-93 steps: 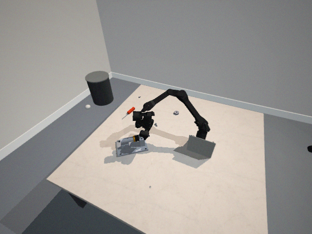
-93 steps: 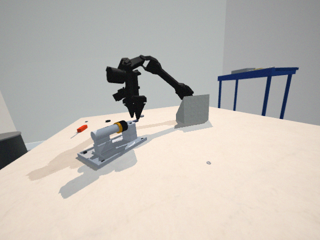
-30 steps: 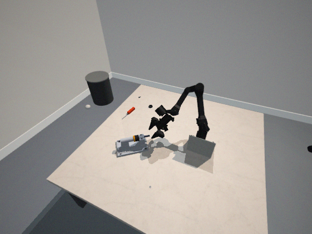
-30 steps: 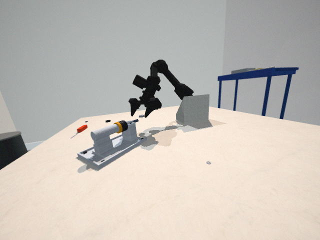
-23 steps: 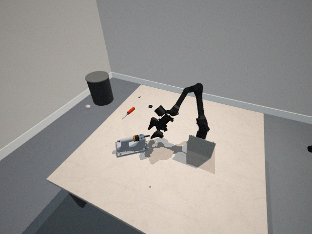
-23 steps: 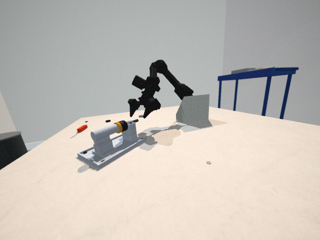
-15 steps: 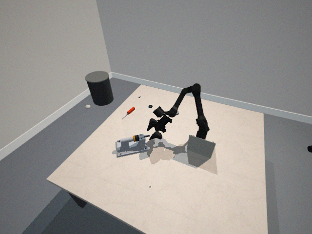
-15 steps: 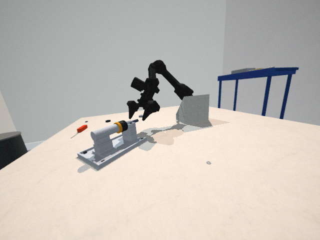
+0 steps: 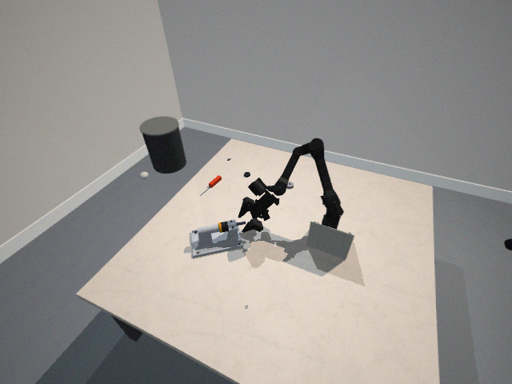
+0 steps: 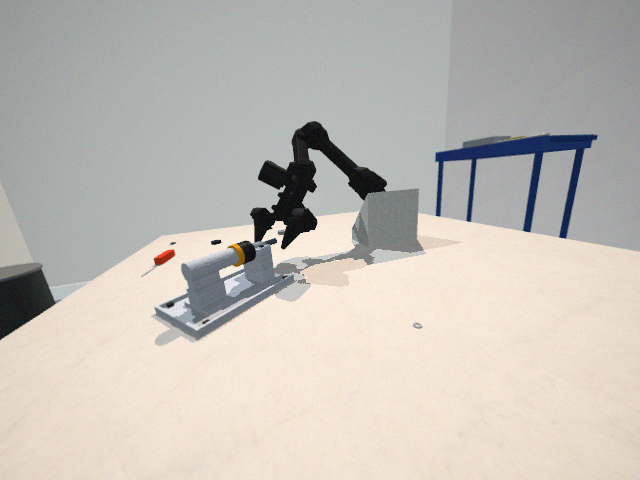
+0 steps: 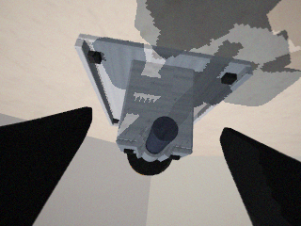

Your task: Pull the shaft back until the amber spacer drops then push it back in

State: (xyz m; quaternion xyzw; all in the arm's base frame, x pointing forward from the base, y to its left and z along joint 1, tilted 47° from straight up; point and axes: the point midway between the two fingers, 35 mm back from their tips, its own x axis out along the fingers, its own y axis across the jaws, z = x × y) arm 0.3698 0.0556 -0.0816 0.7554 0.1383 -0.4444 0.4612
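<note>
The pale grey housing block (image 9: 206,230) (image 10: 209,261) stands on a base plate (image 9: 217,251) (image 10: 244,308). The amber spacer (image 9: 220,227) (image 10: 239,254) sits beside it, with black spacer material (image 9: 225,226) (image 10: 248,251) (image 11: 150,169) between the amber one and the smaller end support (image 10: 259,266) (image 11: 160,89). How many black spacers there are cannot be told. The dark shaft end (image 9: 241,223) (image 10: 272,241) (image 11: 165,132) sticks out of the support. My gripper (image 9: 242,223) (image 10: 270,244) (image 11: 158,123) is open and empty, its fingers apart on either side of the shaft end in the wrist view.
A grey box-like block (image 9: 330,241) (image 10: 390,219) stands by the arm's base. A red screwdriver (image 9: 214,182) (image 10: 164,257), a black ring (image 9: 246,174) (image 10: 215,241) and a metal ring (image 9: 290,185) lie farther back. A small ring (image 9: 246,306) (image 10: 417,325) lies toward the front.
</note>
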